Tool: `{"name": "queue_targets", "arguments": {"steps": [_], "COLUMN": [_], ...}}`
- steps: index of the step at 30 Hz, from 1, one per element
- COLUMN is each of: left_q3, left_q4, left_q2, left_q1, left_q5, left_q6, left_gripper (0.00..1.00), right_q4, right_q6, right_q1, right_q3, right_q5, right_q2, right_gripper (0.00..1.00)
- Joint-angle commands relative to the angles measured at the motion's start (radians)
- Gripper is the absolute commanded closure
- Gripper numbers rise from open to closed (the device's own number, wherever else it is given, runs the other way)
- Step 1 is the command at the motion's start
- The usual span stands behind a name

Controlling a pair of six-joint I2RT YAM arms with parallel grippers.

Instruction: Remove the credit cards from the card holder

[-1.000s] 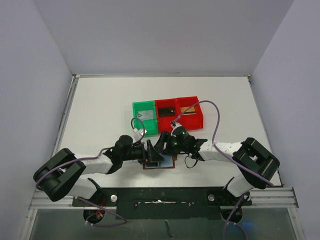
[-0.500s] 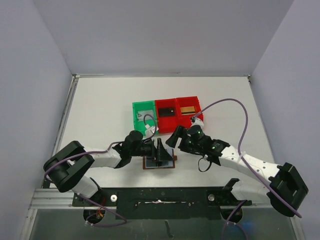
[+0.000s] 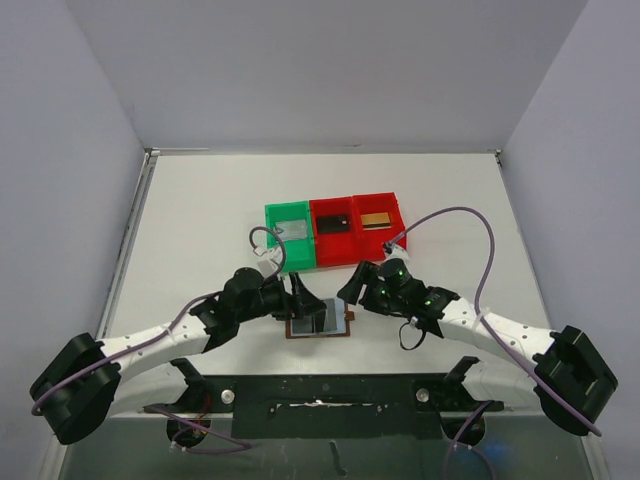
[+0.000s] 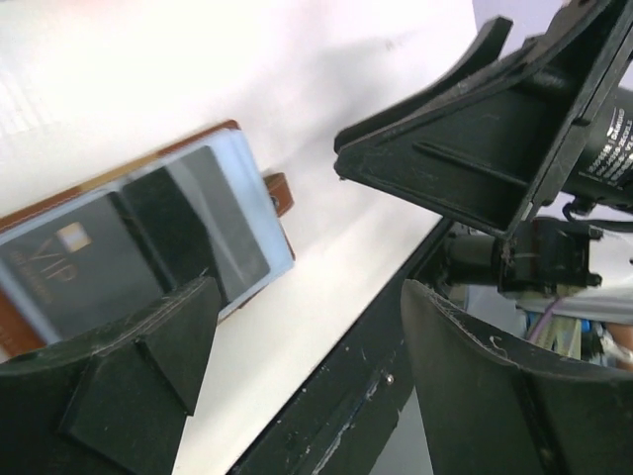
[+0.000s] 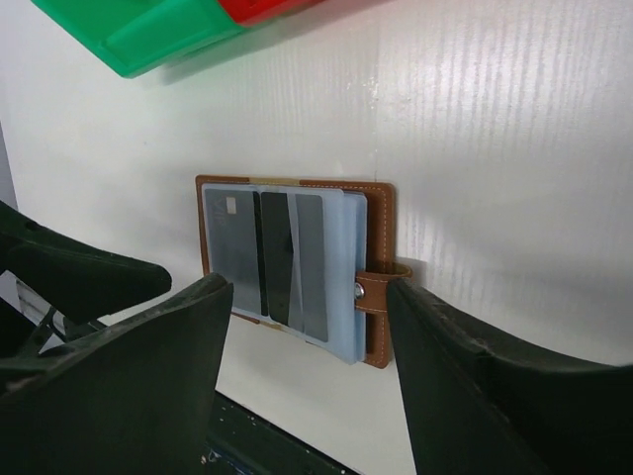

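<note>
The card holder (image 3: 322, 322) lies open on the table near the front edge, brown leather with pale blue sleeves (image 5: 341, 267) and a side tab (image 5: 382, 291). Dark credit cards (image 5: 275, 259) sit in its sleeves; one reads VIP (image 4: 69, 269). My left gripper (image 3: 306, 298) hovers at the card holder's (image 4: 232, 134) upper left, open and empty (image 4: 307, 381). My right gripper (image 3: 352, 284) hovers at its upper right, open and empty (image 5: 307, 396). Neither touches the holder.
Three bins stand side by side behind the holder: a green bin (image 3: 290, 236) holding a silver-grey card, a red bin (image 3: 334, 230) holding a black card, and another red bin (image 3: 378, 222) holding a gold card. The table's black front rail (image 4: 336, 426) is close by.
The left gripper has risen a little over the holder. The right arm swung out to the right, and its gripper now sits beside the holder.
</note>
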Motion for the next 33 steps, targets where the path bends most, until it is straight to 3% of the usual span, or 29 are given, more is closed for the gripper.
{"name": "queue_targets", "arguments": {"steps": [1, 9, 16, 33], "left_q3": [-0.032, -0.001, 0.133, 0.15], "left_q4": [-0.068, -0.207, -0.436, -0.401], "left_q2": [-0.105, -0.175, -0.162, -0.044], "left_q1": [0.014, 0.02, 0.021, 0.02], "left_q5": [-0.15, -0.346, -0.502, -0.373], "left_q6": [-0.018, -0.145, -0.115, -0.109], "left_gripper": [0.27, 0.23, 0.21, 0.2], "right_q4": [0.135, 0.119, 0.121, 0.311], "right_q6": [-0.012, -0.042, -0.045, 0.02], "right_q1": [0.01, 0.038, 0.06, 0.084], "right_q3": [0.004, 0.068, 0.087, 0.019], "right_q5": [-0.057, -0.068, -0.059, -0.151], "right_q2": [0.035, 0.121, 0.149, 0.207], "right_gripper": [0.38, 0.36, 0.34, 0.33]}}
